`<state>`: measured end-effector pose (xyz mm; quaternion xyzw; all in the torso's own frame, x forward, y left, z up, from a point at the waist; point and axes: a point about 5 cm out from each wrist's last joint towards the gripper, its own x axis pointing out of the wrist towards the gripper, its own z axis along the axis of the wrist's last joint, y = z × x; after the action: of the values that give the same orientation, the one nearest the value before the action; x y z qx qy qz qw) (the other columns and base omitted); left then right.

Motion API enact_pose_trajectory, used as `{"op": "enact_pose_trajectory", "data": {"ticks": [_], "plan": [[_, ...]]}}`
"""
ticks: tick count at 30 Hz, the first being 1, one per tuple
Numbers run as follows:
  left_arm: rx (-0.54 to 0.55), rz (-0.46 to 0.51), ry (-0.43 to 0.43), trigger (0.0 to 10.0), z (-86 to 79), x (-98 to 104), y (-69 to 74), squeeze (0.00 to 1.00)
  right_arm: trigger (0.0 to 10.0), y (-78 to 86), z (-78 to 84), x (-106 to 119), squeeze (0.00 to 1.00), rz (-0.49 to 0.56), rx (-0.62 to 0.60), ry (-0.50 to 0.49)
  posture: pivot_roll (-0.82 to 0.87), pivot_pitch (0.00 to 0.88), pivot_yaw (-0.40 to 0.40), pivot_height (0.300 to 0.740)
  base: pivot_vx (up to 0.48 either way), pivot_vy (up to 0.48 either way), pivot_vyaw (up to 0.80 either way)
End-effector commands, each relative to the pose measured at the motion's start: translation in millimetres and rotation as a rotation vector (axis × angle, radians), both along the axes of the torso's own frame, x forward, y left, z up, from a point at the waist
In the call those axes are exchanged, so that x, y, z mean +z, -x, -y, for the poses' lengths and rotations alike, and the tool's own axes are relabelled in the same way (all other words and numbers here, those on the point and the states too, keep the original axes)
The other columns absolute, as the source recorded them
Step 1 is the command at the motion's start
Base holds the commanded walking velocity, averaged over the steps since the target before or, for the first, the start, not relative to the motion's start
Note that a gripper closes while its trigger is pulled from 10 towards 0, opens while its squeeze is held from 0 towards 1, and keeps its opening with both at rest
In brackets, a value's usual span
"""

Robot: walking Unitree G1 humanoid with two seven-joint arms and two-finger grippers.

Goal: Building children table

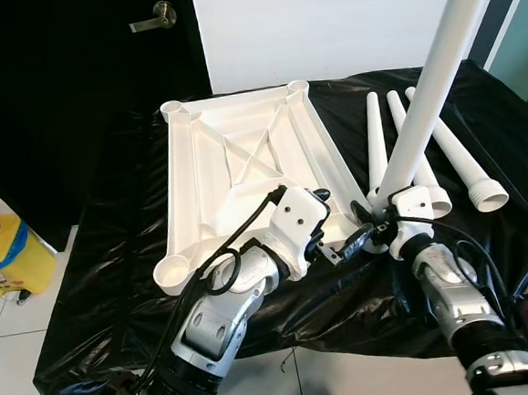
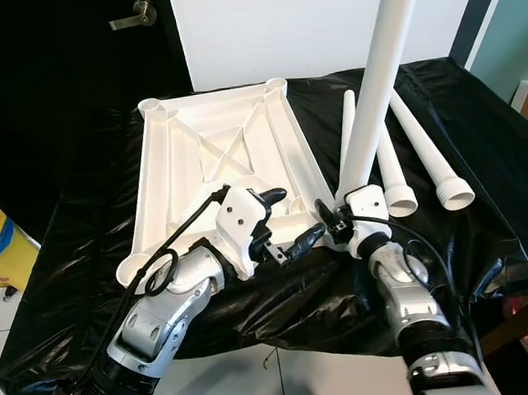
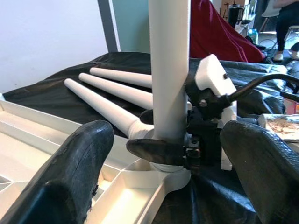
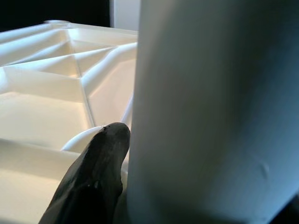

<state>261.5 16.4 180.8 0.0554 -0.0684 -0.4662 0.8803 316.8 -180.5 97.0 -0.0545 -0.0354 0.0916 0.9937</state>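
The white tabletop (image 1: 243,162) lies upside down on the black-covered bench (image 1: 114,264), w/ the right gripper (image 1: 375,218) clamped on a white leg (image 1: 429,84) standing up at its near right corner, the left gripper (image 1: 335,224) spread wide beside it & 3 spare legs (image 1: 406,140) lying nearby.

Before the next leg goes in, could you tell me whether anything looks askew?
The leg held by the right claw stands straight in its corner socket.
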Motion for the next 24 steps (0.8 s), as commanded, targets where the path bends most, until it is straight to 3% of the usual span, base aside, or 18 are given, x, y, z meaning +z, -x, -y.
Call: {"op": "enact_pose_trajectory", "data": {"ticks": [1, 2, 3, 5, 11, 24], "plan": [[-0.038, -0.012, -0.012, 10.0, -0.2, -1.4, 3.6, 0.00, 10.0, 9.9, 0.8, -22.0, 0.00, -0.099, -0.152, -0.050, -0.05, 0.028, 0.002, 0.740, 0.000, 0.000, 0.00], [-0.037, -0.014, -0.013, 10.0, -0.5, -2.3, 4.5, 0.00, 10.0, 14.5, -2.4, -23.1, 0.00, -0.085, -0.276, -0.099, -0.05, 0.026, 0.000, 0.740, 0.000, 0.000, 0.00], [-0.037, -0.014, -0.013, 10.0, -0.5, -2.3, 4.5, 0.00, 10.0, 14.5, -2.4, -23.1, 0.00, -0.085, -0.276, -0.099, -0.05, 0.026, 0.000, 0.740, 0.000, 0.000, 0.00], [-0.035, -0.016, -0.015, 10.0, -0.5, -3.2, 5.8, 0.00, 10.0, 21.9, -10.3, -26.5, 0.00, -0.089, -0.413, -0.161, -0.04, 0.026, 0.000, 0.740, 0.000, 0.000, 0.00], [-0.035, -0.013, -0.019, 10.0, -2.6, -1.8, 6.2, 0.00, 10.0, 21.8, -28.7, -23.9, 0.00, -0.084, -0.371, -0.175, -0.03, 0.019, -0.003, 0.740, 0.000, 0.000, 0.00], [-0.025, -0.013, -0.030, 10.0, -4.2, -4.1, 8.6, 0.00, 10.0, 22.5, -25.6, -19.9, 0.00, -0.071, -0.369, -0.140, -0.01, 0.013, -0.018, 0.740, 0.000, 0.000, 0.00]]}}
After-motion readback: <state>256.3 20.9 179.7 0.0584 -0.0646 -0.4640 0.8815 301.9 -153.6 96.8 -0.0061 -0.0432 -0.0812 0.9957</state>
